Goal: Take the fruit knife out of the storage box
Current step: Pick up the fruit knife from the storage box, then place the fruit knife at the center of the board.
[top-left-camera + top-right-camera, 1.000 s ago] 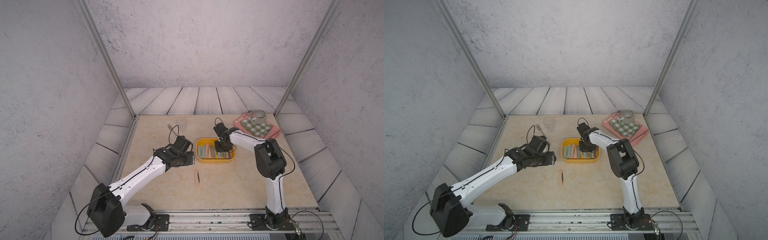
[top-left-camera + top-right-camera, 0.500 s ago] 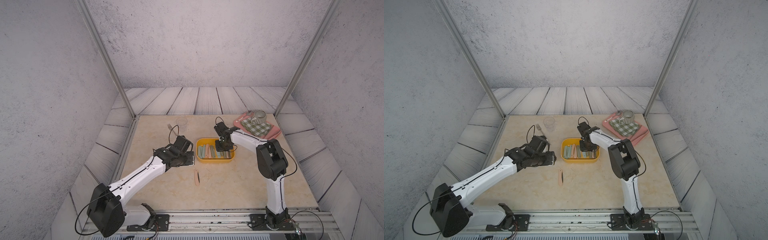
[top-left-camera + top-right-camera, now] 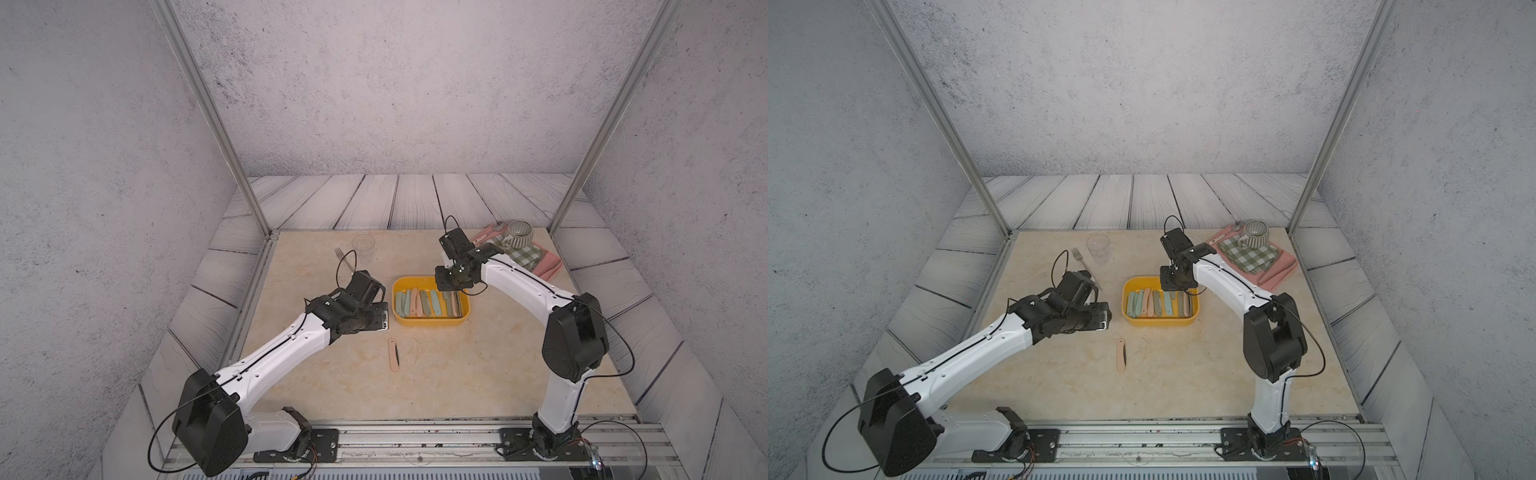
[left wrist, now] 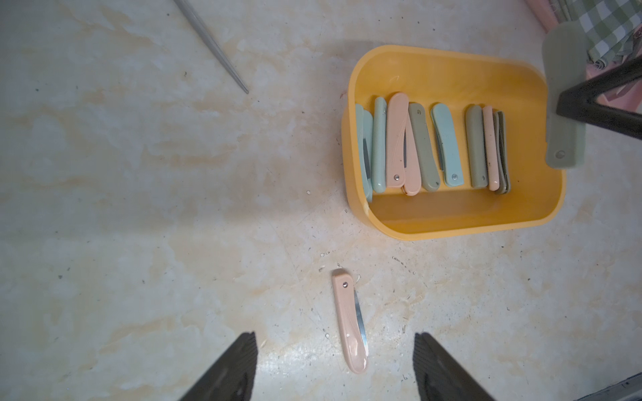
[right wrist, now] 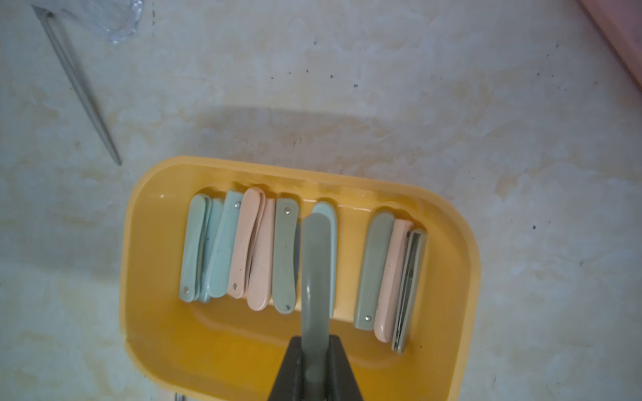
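Progress?
– We have one pink knife (image 4: 347, 319) out on the worktop (image 4: 139, 208) under our open left tool (image 4: 333, 335); our right tool (image 5: 314, 342) clamps a green fruit knife (image 5: 314, 264) above the storage box (image 5: 156, 347); other knives (image 5: 257, 250) remain.

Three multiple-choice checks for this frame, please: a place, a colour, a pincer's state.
1. Where does the loose pink knife lie?
A in the storage box
B on the table, outside it
C on the pink tray

2. Colour of the held knife in the right pincer?
A grey-green
B pink
C yellow

3. The left pincer is:
A shut on a fork
B open
C shut, empty

Key: B, it rests on bare tabletop near the box; A, its handle shows grey-green; B, jaws stand wide apart, gripping nothing.
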Motion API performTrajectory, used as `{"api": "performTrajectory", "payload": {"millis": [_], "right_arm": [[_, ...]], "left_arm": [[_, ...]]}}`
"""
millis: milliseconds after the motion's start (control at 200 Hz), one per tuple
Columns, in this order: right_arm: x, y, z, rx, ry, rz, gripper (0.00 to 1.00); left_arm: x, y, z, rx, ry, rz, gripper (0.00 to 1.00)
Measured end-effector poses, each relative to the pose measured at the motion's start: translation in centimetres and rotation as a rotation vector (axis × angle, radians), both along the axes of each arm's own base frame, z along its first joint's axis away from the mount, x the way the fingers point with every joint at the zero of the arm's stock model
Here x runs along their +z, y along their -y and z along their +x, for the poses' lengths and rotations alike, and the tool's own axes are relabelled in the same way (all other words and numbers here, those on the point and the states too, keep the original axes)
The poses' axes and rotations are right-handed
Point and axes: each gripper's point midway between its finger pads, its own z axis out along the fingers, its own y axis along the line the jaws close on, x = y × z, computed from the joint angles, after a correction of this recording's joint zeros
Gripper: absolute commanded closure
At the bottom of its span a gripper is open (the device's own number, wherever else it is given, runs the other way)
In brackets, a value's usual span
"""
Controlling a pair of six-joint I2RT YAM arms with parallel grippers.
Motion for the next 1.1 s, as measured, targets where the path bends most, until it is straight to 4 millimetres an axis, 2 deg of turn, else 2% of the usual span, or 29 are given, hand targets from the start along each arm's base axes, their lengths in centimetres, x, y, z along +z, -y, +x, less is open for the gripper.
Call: {"api": "performTrajectory", "payload": {"millis": [140,265,420,575,751,906,1101], "right_arm": [[0.6,0.1,-3.6,0.03,-0.042,0.063,0.94],[0.3,0.0,-7.2,0.062,-0.086,0.102,0.94],[-0.9,-0.6,-11.7,0.112,-0.136,0.143,0.94],[-2.8,-1.5,-14.6,0.157,-0.178,0.161,0.94],[-5.5,-2.7,-16.4,0.188,-0.224,0.173,0.94],[-7.8,-4.3,-16.4,0.187,-0.251,0.186,0.94],[-9.4,-6.2,-15.9,0.171,-0.257,0.21,0.93]], "left_arm": [[0.4,0.0,-0.1,-0.003,0.007,-0.011,0.25],[0.5,0.1,-0.3,-0.002,0.004,-0.025,0.26],[-0.1,-0.1,-0.6,0.006,-0.018,-0.031,0.25],[-0.4,-0.1,-0.9,0.016,-0.035,-0.041,0.25],[-0.5,-0.2,-1.2,0.03,-0.043,-0.06,0.26],[-0.5,-0.1,-1.5,0.031,-0.048,-0.079,0.25],[-0.5,0.0,-1.7,0.031,-0.055,-0.09,0.26]]}}
